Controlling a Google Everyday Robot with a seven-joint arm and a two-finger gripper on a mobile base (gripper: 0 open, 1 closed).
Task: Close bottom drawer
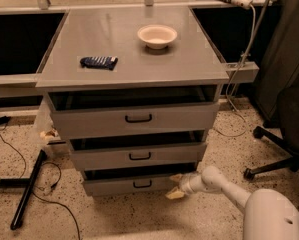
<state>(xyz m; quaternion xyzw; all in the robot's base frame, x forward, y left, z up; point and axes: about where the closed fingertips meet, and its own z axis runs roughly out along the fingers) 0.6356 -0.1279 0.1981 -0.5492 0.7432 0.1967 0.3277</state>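
Observation:
The bottom drawer (124, 184) is the lowest and narrowest grey front of the cabinet, with a small black bar handle (142, 184). It stands slightly out, with a dark gap above it. My gripper (176, 186) is at the drawer front's right end, near the floor, on the end of my white arm (224, 186) that comes in from the lower right. One yellowish fingertip (176, 177) is against the front's right edge, the other (174, 194) just below it.
The middle drawer (139, 155) and top drawer (136, 118) stand partly open above. A white bowl (157, 36) and a dark blue packet (99, 62) lie on the cabinet top. An office chair base (274, 156) is to the right. A black bar (26, 189) and cables lie on the floor left.

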